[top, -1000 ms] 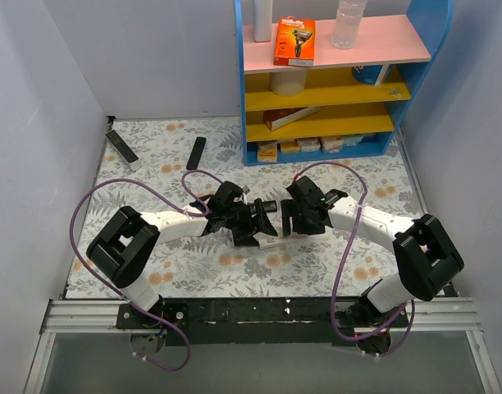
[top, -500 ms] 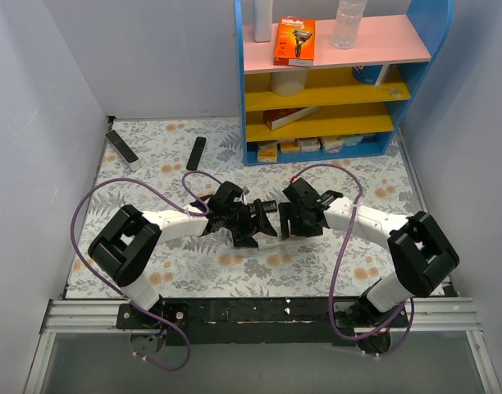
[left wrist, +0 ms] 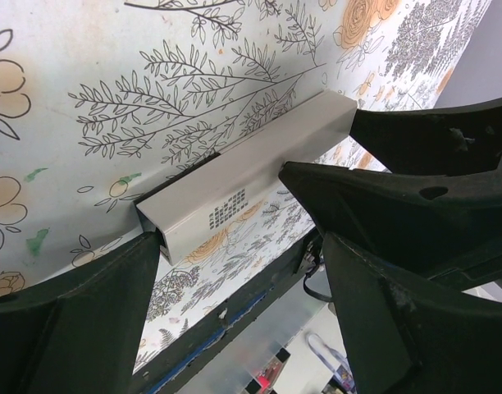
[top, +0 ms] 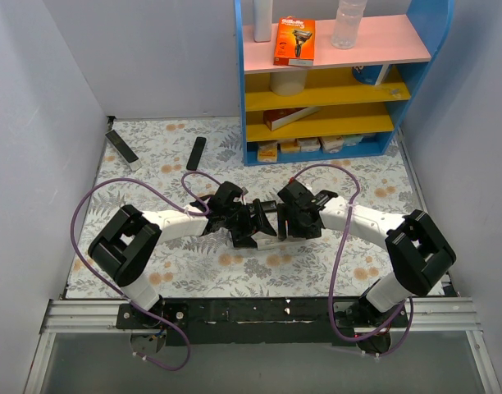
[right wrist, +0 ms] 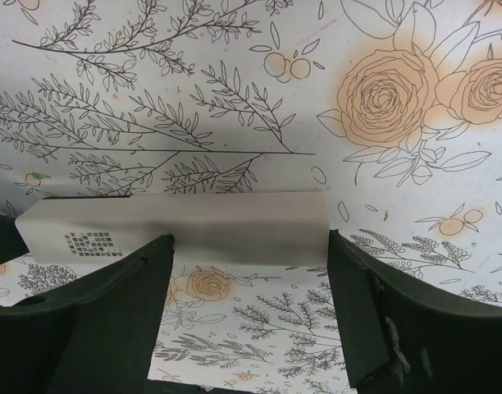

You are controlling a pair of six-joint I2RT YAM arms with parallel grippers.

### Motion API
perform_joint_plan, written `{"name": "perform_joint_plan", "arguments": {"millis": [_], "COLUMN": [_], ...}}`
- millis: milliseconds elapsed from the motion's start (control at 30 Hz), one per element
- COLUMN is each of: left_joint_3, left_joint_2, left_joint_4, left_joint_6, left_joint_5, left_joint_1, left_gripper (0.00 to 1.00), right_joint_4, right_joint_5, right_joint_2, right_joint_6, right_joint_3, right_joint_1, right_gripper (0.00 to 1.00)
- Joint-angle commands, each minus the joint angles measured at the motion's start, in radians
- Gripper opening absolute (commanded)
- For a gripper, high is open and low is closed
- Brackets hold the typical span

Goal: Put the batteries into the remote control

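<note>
- left gripper (left wrist: 239, 246): fingers spread wide, clamping nothing; the remote control (left wrist: 251, 176) lies slantwise just past its fingertips, 1 end touching 1 tip.
- right gripper (right wrist: 251, 246): spread wide too, holding nothing; the remote lies crosswise at its 2 fingertips.

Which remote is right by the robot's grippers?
The white remote, lying between the left gripper and the right gripper. The two black remotes lie far off near the back left corner.
</note>
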State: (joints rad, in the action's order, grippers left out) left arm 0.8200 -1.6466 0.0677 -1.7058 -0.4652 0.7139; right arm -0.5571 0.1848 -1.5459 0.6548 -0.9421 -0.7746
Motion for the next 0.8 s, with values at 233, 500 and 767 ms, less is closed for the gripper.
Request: {"name": "perform_joint_plan", "arguments": {"millis": [233,500,767], "left_joint_3": [-0.007,-0.028,0.024], "left_joint_2": [0.022,0.094,0.365], "left_joint_4": [-0.034,0.029,0.213], "left_joint_6": [0.055,0.106,0.204], "left_joint_5": [0.049,0.126,0.351], "left_joint_1": [-0.002,-0.111,-0.264], "left_gripper": [0.81,0.90,0.98], "right_joint_4": [0.057,0.000,-0.079], "right_joint_5": [0.010,0.087,0.208], "right_joint_2": [0.072,0.176,0.375], "right_joint_6": [0.023,-0.026,-0.084], "right_joint_3": [0.014,0.025,0.029], "right_joint_1": [-0.003,0.050,0.184], "right_gripper": [0.88,0.94,0.96]}}
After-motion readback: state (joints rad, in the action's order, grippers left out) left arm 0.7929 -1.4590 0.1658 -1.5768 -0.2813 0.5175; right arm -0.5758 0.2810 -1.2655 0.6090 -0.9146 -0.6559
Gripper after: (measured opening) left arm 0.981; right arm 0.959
